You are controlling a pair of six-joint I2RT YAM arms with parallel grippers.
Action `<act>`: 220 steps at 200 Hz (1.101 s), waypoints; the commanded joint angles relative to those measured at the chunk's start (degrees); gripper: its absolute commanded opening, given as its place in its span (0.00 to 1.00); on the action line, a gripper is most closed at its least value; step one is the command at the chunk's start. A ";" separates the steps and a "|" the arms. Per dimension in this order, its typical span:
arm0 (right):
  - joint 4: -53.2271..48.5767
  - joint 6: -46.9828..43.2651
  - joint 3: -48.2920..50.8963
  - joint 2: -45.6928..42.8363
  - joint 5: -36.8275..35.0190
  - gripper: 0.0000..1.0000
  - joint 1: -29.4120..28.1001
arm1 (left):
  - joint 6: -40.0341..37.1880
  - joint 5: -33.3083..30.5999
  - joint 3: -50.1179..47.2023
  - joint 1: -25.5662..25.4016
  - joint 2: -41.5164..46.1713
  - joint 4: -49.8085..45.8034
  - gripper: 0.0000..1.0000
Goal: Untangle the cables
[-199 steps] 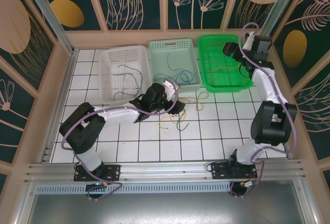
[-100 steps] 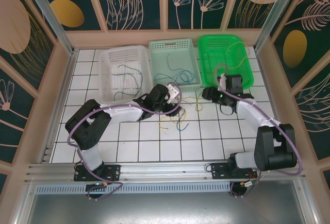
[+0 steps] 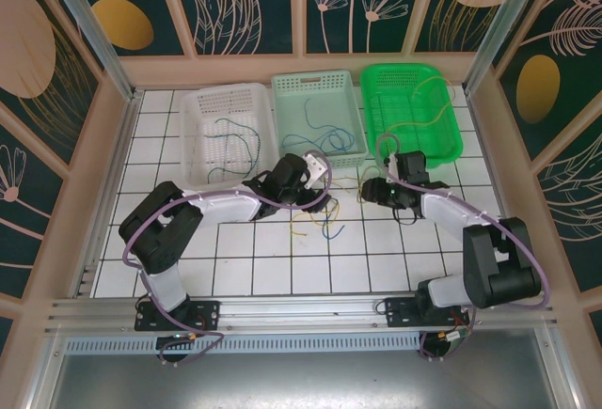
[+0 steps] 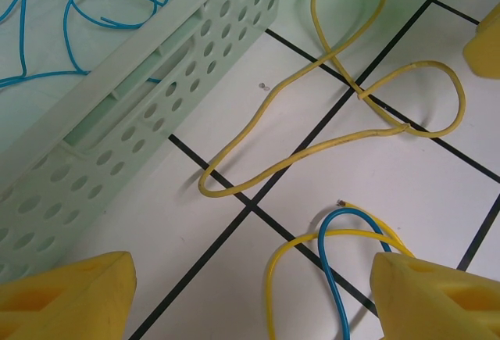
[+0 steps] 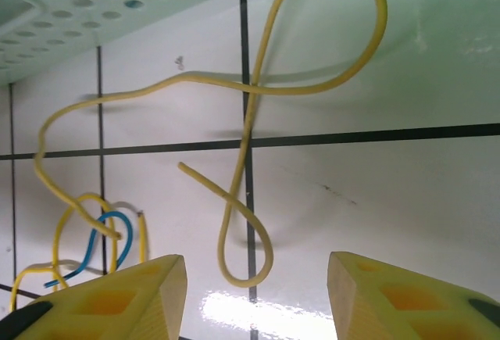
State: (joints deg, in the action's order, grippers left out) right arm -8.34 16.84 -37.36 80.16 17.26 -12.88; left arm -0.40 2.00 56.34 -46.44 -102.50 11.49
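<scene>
A: Right gripper (image 5: 258, 297) first. Yellow fingers (image 5: 109, 297) apart, nothing clamped. Low over the white tiled worktop (image 5: 375, 199), aimed at the bottom loop of a thin yellow cable crossed over itself (image 5: 250, 121).

B: And the left gripper (image 4: 250, 301)?

A: Wide apart, empty. Just ahead, a thin blue cable (image 4: 322, 250) crossed with a second yellow cable (image 4: 271, 293). Beyond that, the self-crossed yellow cable again, beside the wall of the pale green perforated plastic basket (image 4: 156, 98) but outside it.

B: Other cables?

A: From above: blue strands (image 3: 320, 136) inside that pale green basket, dark strands (image 3: 235, 136) in the white perforated basket (image 3: 198, 108), a yellow strand (image 3: 419, 119) in the bright green basket (image 3: 376, 146). Sorted by colour, by the look of it.

B: Advice for the step in hand?

A: Likely a pick of the self-crossed yellow cable. Come down on one strand only, near the loop's end and clear of the crossings, to avoid tightening the twist. Close right down on so thin a cable. Lift slowly to shake the loops open. Stay off the basket wall. Cannot tell whether its far end runs into the blue-and-yellow pair, so watch for drag.
</scene>
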 commanded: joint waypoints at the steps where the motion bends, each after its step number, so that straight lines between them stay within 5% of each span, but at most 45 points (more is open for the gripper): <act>1: 2.62 -0.46 -0.02 2.94 -1.35 0.50 -0.64 | 0.31 -0.24 0.88 -0.16 0.61 -0.81 0.79; 47: 4.26 0.01 -2.49 8.31 -2.13 0.45 -2.22 | 0.40 -0.20 0.83 -0.16 0.81 -0.42 0.79; 107: 8.17 -0.77 -1.58 6.51 -7.76 0.00 -5.53 | 0.02 0.09 1.26 -0.19 0.81 -0.58 0.79; 170: -3.65 -3.29 -0.46 -11.49 -6.52 0.00 -7.07 | -6.03 0.89 -1.39 -0.68 6.24 -0.29 0.79; 220: -11.00 -5.66 -4.54 -13.35 -3.63 0.00 -7.07 | -14.38 -1.09 -4.57 -3.28 12.75 0.77 0.80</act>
State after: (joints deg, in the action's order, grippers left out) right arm -14.02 13.34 -39.29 67.02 11.38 -19.51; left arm -8.78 1.72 52.99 -48.49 -92.27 11.35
